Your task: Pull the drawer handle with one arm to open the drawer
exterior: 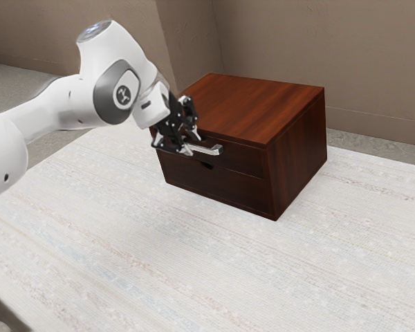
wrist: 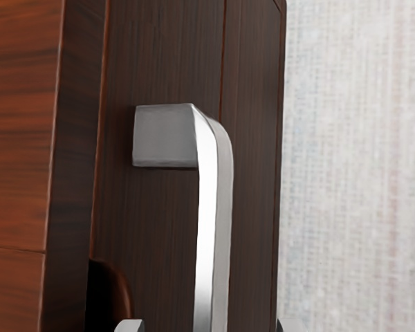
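On the drawer front (exterior: 238,158), handle (exterior: 207,148) horizontal, at gripper (exterior: 186,146).

We are in a plain, home-like room: bare beige walls (exterior: 297,41), grey carpeted floor (exterior: 14,83), a pale woven-looking table (exterior: 194,263) bearing 1 dark wooden cabinet (exterior: 256,104).

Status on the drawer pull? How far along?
Done: the approach. The gripper is at the handle, with a finger on either side of the bar. In hand: the grasp. The fingers look open, not clamped. Left: close, then pull. The drawer front looks flush with the cabinet, with no gap visible.
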Controlling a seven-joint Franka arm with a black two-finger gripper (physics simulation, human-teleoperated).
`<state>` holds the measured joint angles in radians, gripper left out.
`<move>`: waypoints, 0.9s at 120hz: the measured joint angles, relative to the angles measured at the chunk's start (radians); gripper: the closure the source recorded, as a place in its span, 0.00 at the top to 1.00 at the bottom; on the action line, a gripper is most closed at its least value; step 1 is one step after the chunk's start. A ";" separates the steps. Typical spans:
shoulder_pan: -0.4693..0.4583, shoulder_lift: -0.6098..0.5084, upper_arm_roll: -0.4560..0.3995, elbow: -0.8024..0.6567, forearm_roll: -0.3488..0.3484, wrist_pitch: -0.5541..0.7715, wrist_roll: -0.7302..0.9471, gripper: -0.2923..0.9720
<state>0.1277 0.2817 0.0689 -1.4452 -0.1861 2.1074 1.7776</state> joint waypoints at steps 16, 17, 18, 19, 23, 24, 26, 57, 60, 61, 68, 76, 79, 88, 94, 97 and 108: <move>0.000 0.004 0.000 -0.001 -0.001 0.010 0.012 0.37; 0.000 0.004 0.000 -0.001 -0.001 0.010 0.012 0.37; 0.000 0.004 0.000 -0.001 -0.001 0.011 0.013 0.37; 0.000 0.004 0.000 -0.001 -0.001 0.011 0.014 0.36; 0.000 0.004 0.000 -0.003 -0.002 0.012 0.016 0.35; 0.000 0.004 0.000 -0.003 -0.002 0.013 0.016 0.34; 0.000 0.004 0.000 -0.004 -0.002 0.014 0.017 0.34; 0.000 -0.001 0.000 -0.020 -0.007 0.020 0.030 0.28; 0.000 -0.001 -0.001 -0.022 -0.007 0.020 0.031 0.27; 0.000 -0.001 -0.001 -0.022 -0.007 0.020 0.032 0.27; 0.000 -0.004 -0.001 -0.029 -0.008 0.020 0.034 0.26; 0.000 -0.012 -0.001 -0.040 -0.008 0.021 0.036 0.26; 0.000 -0.016 -0.001 -0.046 -0.009 0.022 0.037 0.25; -0.001 -0.033 -0.001 -0.067 -0.009 0.022 0.039 0.25; 0.000 -0.046 -0.001 -0.082 -0.009 0.022 0.040 0.24; 0.000 -0.052 -0.001 -0.088 -0.009 0.022 0.041 0.24; 0.000 -0.080 -0.001 -0.121 -0.008 0.022 0.043 0.24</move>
<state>0.1273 0.2018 0.0677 -1.5660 -0.1944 2.1298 1.8203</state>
